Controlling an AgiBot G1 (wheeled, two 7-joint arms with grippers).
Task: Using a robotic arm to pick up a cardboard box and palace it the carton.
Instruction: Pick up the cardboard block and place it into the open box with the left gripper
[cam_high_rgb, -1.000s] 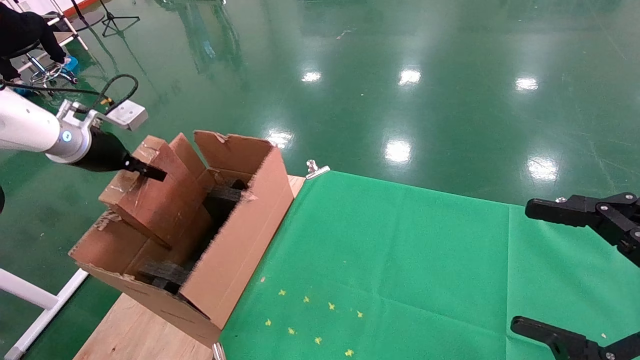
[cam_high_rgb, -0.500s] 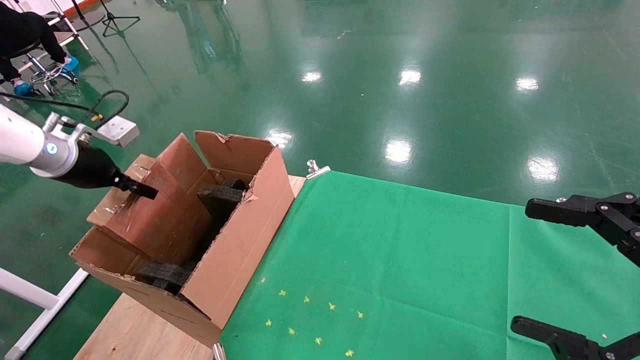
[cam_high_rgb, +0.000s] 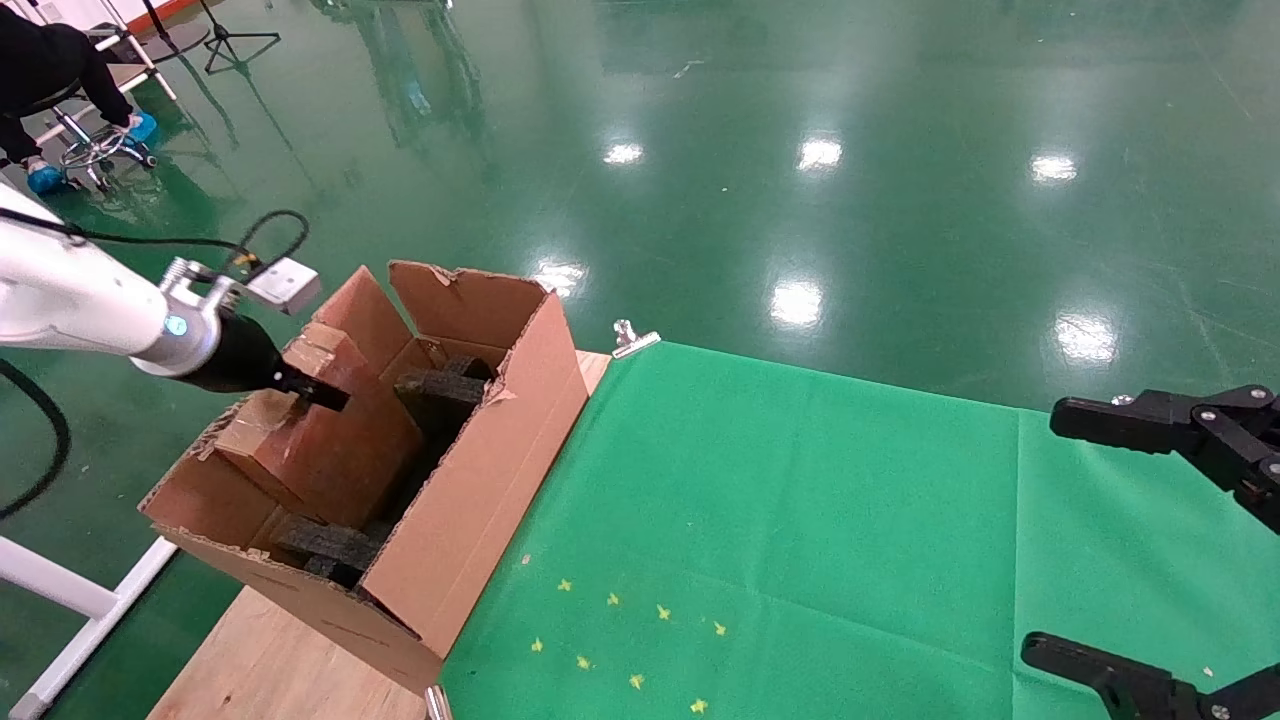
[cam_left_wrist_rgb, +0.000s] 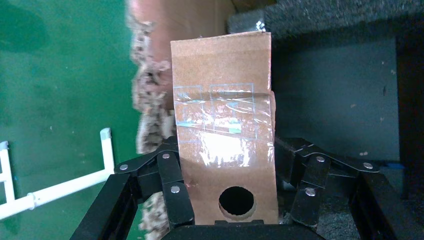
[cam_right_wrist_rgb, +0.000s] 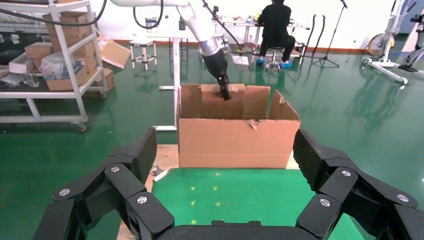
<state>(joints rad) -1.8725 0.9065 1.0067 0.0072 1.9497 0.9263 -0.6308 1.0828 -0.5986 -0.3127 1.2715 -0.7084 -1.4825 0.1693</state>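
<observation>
My left gripper, on the white-sleeved arm, is shut on the cardboard box. It holds the box tilted inside the carton, near the carton's left wall. In the left wrist view the taped box with its round hole sits between the black fingers, above black foam. Two foam blocks lie in the carton. My right gripper hangs open and empty at the far right over the green cloth. The right wrist view shows that gripper facing the carton.
The carton stands on a wooden table, at the left edge of a green cloth with small yellow marks. A metal clip holds the cloth's far corner. A white frame stands left of the table.
The left gripper has brought the cardboard box further down into the carton, shifting only a little sideways. The box now sits lower inside the carton. The right arm has not moved.
</observation>
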